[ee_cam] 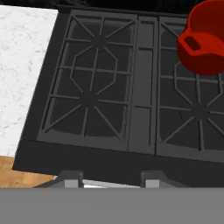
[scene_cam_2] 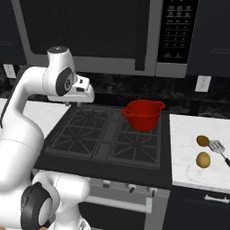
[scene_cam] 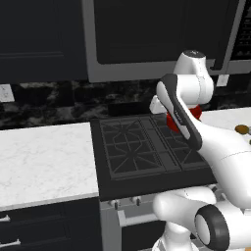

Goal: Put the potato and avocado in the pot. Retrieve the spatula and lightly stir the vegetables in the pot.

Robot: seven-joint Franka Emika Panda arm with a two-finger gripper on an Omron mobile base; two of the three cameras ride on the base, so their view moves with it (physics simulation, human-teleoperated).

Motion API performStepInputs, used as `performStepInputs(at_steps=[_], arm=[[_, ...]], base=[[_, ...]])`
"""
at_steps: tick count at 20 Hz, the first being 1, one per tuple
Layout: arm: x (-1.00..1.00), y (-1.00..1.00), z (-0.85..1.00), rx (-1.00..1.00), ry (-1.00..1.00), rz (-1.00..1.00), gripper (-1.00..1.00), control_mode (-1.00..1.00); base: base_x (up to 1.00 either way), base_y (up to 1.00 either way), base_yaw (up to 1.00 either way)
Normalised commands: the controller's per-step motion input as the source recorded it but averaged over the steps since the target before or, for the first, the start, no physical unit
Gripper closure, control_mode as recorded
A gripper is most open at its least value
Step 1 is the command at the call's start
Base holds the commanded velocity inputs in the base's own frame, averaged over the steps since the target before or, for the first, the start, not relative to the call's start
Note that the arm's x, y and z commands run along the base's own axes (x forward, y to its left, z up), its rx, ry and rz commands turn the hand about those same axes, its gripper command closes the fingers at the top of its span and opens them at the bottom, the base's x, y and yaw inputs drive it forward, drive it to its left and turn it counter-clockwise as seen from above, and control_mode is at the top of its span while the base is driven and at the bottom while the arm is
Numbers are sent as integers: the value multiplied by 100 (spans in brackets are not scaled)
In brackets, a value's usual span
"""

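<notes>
Pot [scene_cam_2: 143, 114]: red, on the stove's back right burner, centre of the right base frame, empty as far as I see.
Potato [scene_cam_2: 203, 159]: lower right, on the counter [scene_cam_2: 188, 175] beside a darker lump [scene_cam_2: 202, 141] and the spatula [scene_cam_2: 218, 148].
Gripper [scene_cam_2: 75, 103]: high over the left burners; I cannot tell its jaw state, nothing held.
Why: I judge nothing is loaded yet.

Black gas stove [scene_cam_2: 108, 134] sat between two white marble worktop [scene_cam: 44, 157] sections. Microwave [scene_cam_2: 90, 36] hung above it, dark cabinets around, wall outlet [scene_cam_2: 203, 83] on the black backsplash.
</notes>
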Motion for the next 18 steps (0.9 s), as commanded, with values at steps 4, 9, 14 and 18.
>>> performStepInputs(at_steps=[4, 9, 14, 18], arm=[[0, 0, 0, 0, 0, 0, -100, 100], [0, 0, 0, 0, 0, 0, -100, 100], [0, 0, 0, 0, 0, 0, -100, 100], [0, 0, 0, 0, 0, 0, -100, 100]], base=[[0, 0, 0], [0, -13, 0], [-2, -60, 0], [0, -59, 0]])
